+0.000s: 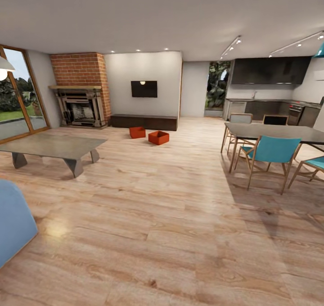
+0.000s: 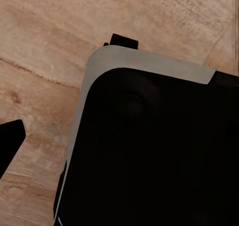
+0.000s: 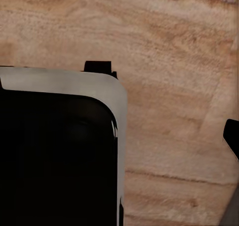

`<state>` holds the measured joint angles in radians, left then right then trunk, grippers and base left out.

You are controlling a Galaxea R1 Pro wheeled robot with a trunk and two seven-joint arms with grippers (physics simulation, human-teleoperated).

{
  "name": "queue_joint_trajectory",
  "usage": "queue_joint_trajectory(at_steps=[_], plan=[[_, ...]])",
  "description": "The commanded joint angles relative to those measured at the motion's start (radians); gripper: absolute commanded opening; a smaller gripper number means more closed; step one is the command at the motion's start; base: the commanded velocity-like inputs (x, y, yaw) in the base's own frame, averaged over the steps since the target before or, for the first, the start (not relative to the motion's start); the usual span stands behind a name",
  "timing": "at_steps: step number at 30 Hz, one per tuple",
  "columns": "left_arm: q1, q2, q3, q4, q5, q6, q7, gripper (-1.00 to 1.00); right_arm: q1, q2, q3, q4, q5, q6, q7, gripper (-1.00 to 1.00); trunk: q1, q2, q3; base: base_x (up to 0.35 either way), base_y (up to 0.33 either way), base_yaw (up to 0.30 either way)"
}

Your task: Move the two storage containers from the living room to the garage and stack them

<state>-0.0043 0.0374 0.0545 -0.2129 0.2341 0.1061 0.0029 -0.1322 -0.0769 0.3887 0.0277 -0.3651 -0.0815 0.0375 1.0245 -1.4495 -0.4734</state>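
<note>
Orange-red, the two storage containers (image 1: 137,132) (image 1: 158,137) sit on the light wood plank floor (image 1: 171,216) far across the living room, just beside each other, in front of the long dark low cabinet (image 1: 144,121) under the wall television (image 1: 144,89). The brick fireplace (image 1: 81,92) stands to their left. My wrist views look down past my dark base (image 2: 149,151) at planks; whether my pincers are open or closed, I cannot tell.

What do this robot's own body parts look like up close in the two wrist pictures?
Both show a large glossy black body with a rounded corner and a pale grey rim, set above light wood plank floor. Small black pointed pieces poke in at the edges; I can't tell whether they are fingers.
</note>
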Motion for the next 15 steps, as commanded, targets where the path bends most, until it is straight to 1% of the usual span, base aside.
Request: queue_joint_trajectory(at_steps=[1, 12, 15], plan=[[0.000, 0.000, 0.005, -0.002, 0.005, 0.007, 0.000, 1.00, -0.001, 0.000, 0.008, 0.003, -0.010, -0.006, 0.004, 1.00, 0.001, 0.000, -0.001, 0.322, 0.000, 0.000], [0.000, -0.002, 0.005, 0.002, 0.007, 0.004, 0.000, 1.00, -0.001, 0.001, 0.008, 0.002, -0.011, -0.007, 0.004, 1.00, 0.001, 0.000, -0.001, 0.322, 0.000, 0.000], [0.001, -0.002, 0.005, 0.001, 0.007, 0.004, 0.000, 1.00, -0.001, 0.001, 0.007, 0.003, -0.011, -0.019, 0.004, 1.00, 0.001, 0.000, -0.001, 0.322, 0.000, 0.000]])
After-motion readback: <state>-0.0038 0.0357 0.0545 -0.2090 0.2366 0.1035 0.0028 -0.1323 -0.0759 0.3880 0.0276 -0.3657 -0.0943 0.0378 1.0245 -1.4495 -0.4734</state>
